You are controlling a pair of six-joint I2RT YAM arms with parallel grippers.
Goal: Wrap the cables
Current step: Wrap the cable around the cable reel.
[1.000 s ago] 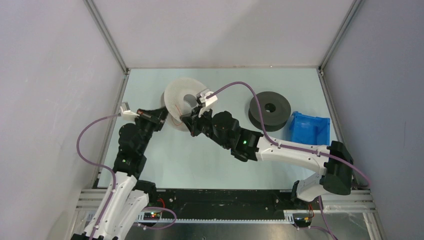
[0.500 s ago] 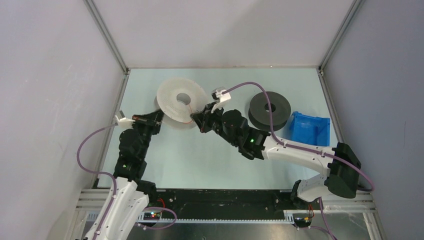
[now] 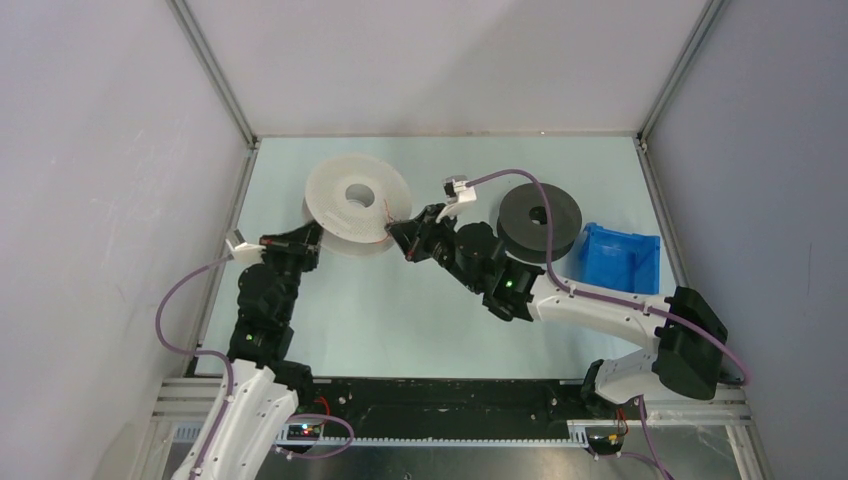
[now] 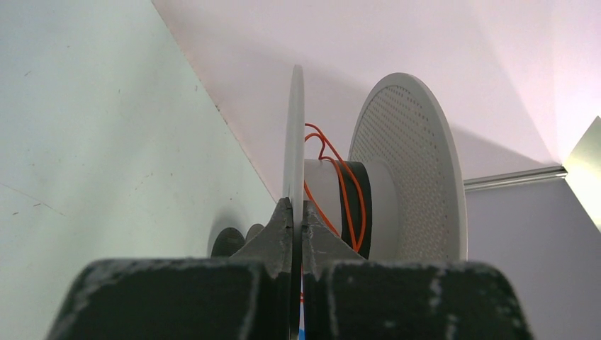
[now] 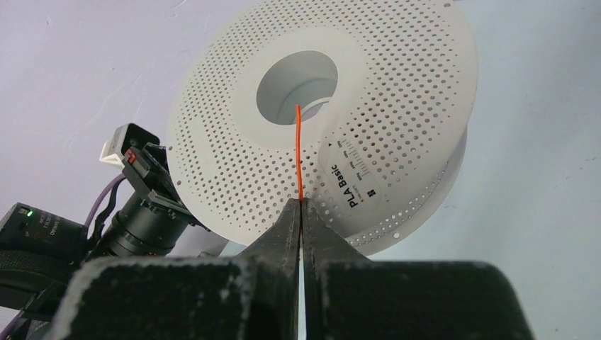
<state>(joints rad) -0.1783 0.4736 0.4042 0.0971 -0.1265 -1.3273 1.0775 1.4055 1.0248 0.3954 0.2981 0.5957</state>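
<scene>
Right wrist view: right gripper (image 5: 301,219) has its jaws pressed together, pinching the reddish cable (image 5: 298,152). From the fingertips the cable runs straight up across the perforated face of the white spool (image 5: 397,106) and ends at the rim of the hub hole.

Left wrist view: left gripper (image 4: 298,212) is clamped on the thin edge of the spool's nearer flange, seen edge-on. Past the fingers, several loose turns of the reddish cable lie round the hub between the two flanges.

Top external view: the two grippers meet the white spool from opposite sides, left gripper at its near-left edge and right gripper at its right edge. The spool sits tilted; I cannot tell if it touches the table (image 3: 400,320). A dark grey spool (image 3: 540,222) lies flat to the right, apart from it, with a blue bin (image 3: 620,258) just beside that.
</scene>
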